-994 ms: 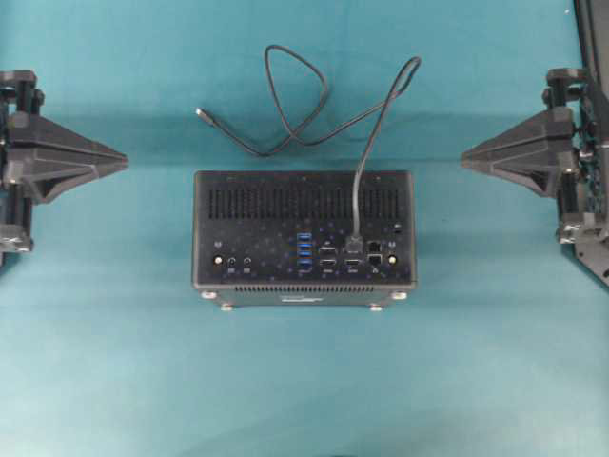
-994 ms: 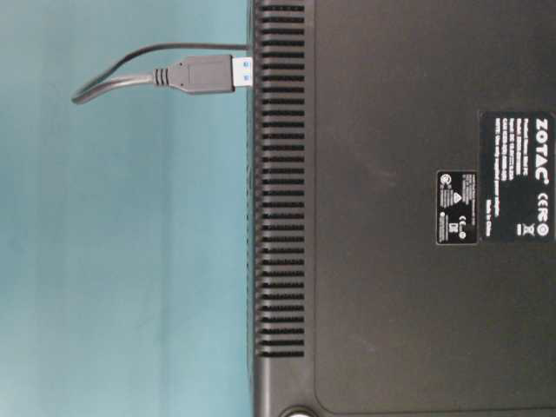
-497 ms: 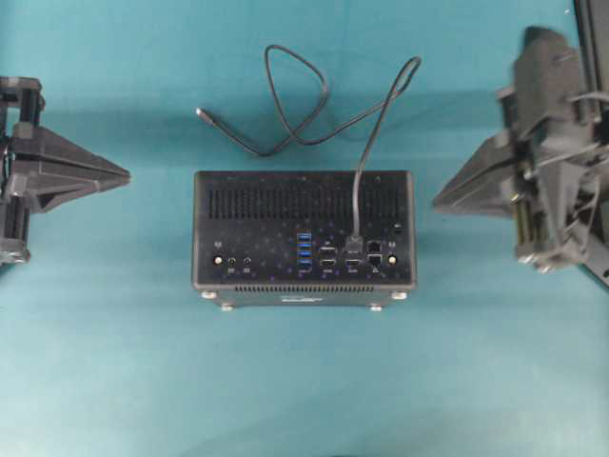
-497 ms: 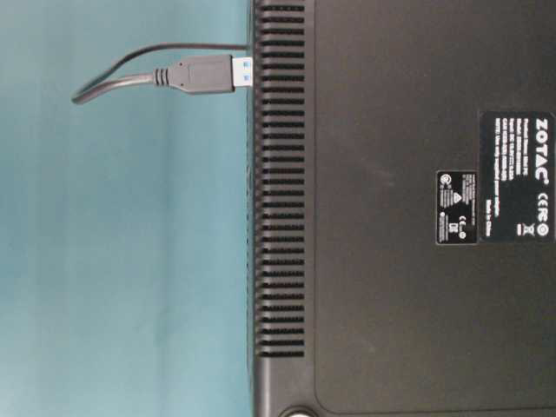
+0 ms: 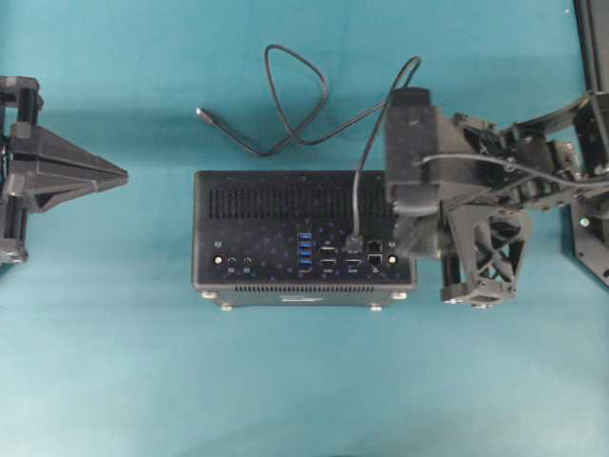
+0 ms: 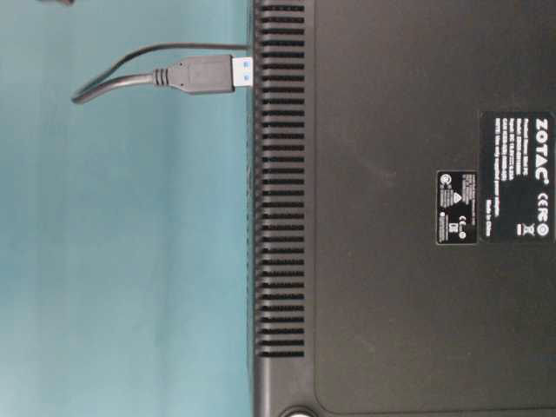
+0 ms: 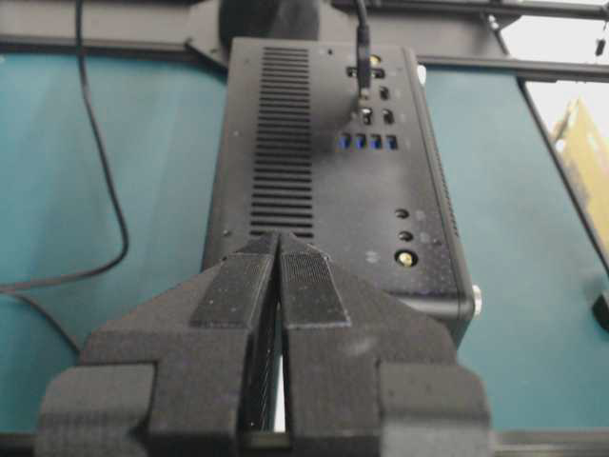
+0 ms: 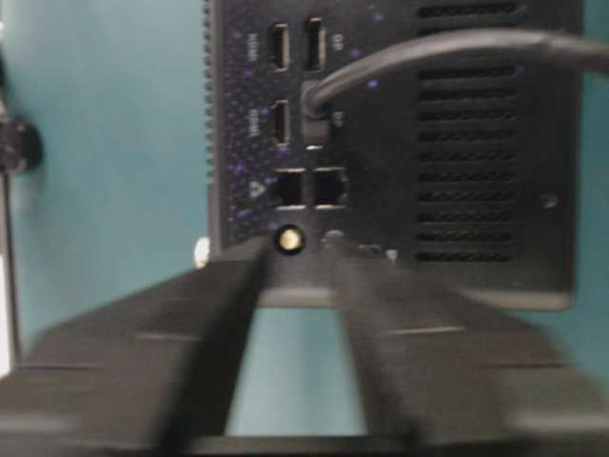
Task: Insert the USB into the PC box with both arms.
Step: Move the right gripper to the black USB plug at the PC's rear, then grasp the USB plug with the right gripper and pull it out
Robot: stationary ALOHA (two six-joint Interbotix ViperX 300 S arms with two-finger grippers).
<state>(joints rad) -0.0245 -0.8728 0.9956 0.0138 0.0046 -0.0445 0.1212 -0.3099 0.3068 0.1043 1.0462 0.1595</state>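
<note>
**Inspector:** Teal tabletop (image 5: pixel 114 362), plain and uniform; the PC box (image 5: pixel 276 205) sits at its centre, port face upward in the overhead view, blue ports (image 5: pixel 304 249) in a short column at mid-panel.

**Clerk:** And the USB (image 5: pixel 295 105)?

**Inspector:** Its cable lies looped on the surface beyond the box; one plug (image 5: pixel 355 240) stands in a socket on the port face, the other plug (image 5: pixel 202 113) lies loose on the table, well apart from the box.

**Clerk:** The tools?

**Inspector:** Left gripper (image 7: pixel 277 249) clenched, fingers pressed together, grasping nothing, pointing at the box's left side; right gripper (image 8: pixel 298 286) parted, a clear gap between its fingers, empty, poised by the box's right edge.
</note>
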